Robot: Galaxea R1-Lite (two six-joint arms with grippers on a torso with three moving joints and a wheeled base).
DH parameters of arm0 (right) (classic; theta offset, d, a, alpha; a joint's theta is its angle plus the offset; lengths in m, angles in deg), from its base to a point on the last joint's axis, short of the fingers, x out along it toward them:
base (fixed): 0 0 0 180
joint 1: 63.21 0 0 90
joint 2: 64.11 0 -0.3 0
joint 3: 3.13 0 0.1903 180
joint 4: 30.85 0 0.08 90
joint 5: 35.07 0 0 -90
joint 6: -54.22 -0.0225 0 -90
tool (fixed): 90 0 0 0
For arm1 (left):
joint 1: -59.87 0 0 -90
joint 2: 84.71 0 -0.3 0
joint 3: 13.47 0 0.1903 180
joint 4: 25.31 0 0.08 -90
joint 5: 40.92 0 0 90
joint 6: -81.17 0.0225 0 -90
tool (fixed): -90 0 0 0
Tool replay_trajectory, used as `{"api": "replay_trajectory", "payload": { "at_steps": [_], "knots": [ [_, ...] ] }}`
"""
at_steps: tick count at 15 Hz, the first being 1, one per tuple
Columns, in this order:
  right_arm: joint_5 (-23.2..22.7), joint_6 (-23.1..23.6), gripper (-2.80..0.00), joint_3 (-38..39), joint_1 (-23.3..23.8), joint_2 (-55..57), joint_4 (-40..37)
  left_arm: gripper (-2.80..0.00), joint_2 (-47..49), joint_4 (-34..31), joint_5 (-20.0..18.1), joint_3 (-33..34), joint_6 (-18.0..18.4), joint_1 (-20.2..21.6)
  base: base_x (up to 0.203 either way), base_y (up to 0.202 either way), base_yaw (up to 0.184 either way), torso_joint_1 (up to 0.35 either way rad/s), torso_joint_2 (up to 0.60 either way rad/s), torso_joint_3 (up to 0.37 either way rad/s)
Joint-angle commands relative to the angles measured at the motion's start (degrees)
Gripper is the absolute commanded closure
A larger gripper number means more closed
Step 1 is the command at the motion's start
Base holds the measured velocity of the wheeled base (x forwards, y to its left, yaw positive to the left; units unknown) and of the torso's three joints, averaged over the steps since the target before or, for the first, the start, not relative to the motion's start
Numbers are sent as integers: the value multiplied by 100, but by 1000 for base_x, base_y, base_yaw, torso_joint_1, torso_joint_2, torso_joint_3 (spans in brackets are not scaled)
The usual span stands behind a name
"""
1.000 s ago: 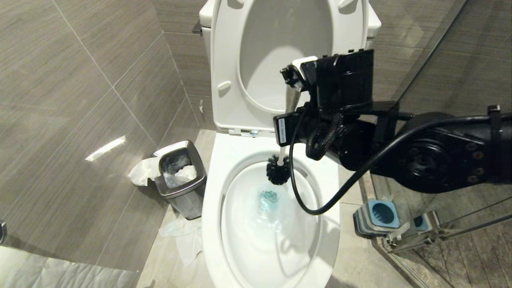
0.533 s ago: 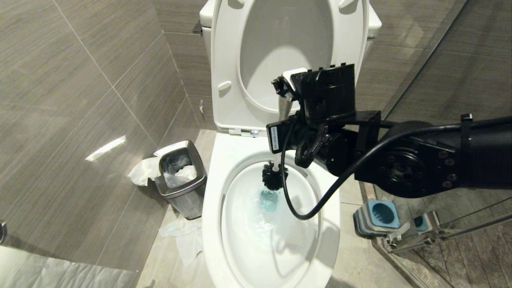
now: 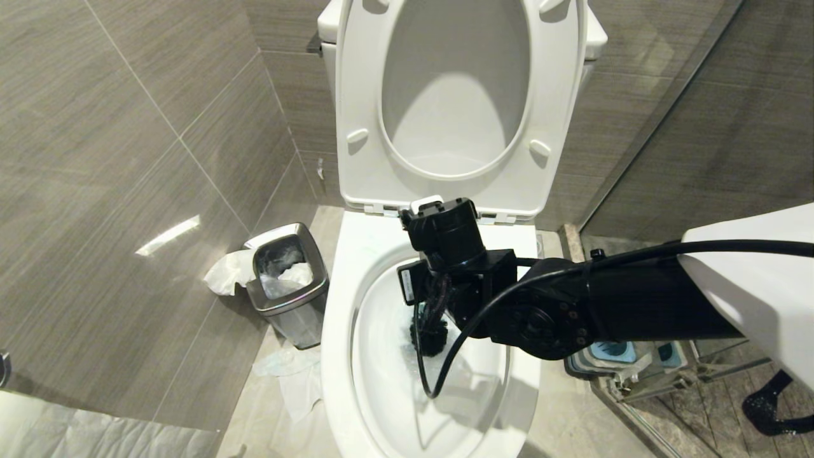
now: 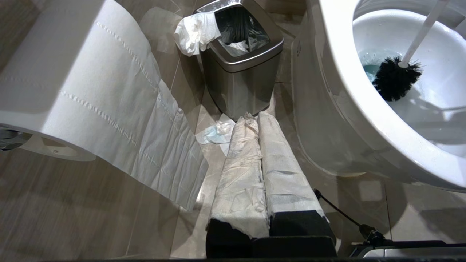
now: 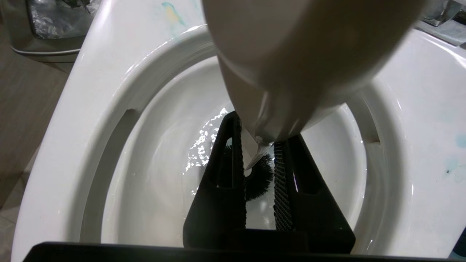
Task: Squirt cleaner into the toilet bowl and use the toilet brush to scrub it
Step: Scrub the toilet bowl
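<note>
The white toilet bowl (image 3: 337, 356) stands open, with seat and lid (image 3: 356, 95) raised. My right gripper (image 3: 427, 215) hangs low over the back of the bowl, shut on the white handle (image 5: 255, 154) of the toilet brush. The dark bristle head (image 3: 427, 337) is down at the water; the left wrist view shows this head (image 4: 395, 78) too. Pale blue cleaner (image 4: 368, 69) tints the water beside it, and faint blue marks (image 5: 460, 142) stain the rim. My left gripper (image 4: 257, 118), its fingers wrapped in white paper, is shut on nothing, low beside the toilet.
A square steel bin (image 3: 286, 280) with tissue hanging out stands left of the toilet, and crumpled paper (image 3: 292, 375) lies on the floor. The blue-and-grey brush holder (image 3: 610, 353) sits right of the bowl by the glass partition (image 3: 699, 127). A toilet paper roll (image 4: 72, 91) hangs near my left gripper.
My right arm has come down and the brush with it. The bristle head went from the back rim of the bowl down into the water.
</note>
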Motion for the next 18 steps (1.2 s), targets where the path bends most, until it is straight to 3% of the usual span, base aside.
{"api": "replay_trajectory", "payload": {
  "at_steps": [1, 6, 9, 15, 18],
  "knots": [
    [21, 7, 0, -31, -16, 44, 1, 0, 0, 0, 0, 18, 2, 0, 0, 0, 0, 0, 0, 0],
    [13, 214, 0, 14, -88, -1091, -108, 0, 0, 0, -8, 18, 2, 0, 0, 0, 0, 0, 0, 0],
    [41, 274, 0, -56, -344, -2134, -731, 0, 0, 0, 1, 18, 2, 0, 0, 0, 0, 0, 0, 0],
    [365, 710, 0, -1800, -558, -2613, -2507, 0, 9, 0, -3, 18, 2, 0, 0, 0, 0, 0, 0, 0],
    [571, 667, 0, -2017, -636, -2369, -2699, 0, 0, 0, -7, 18, 3, 0, 0, 0, 0, 0, 0, 0]
  ]
}}
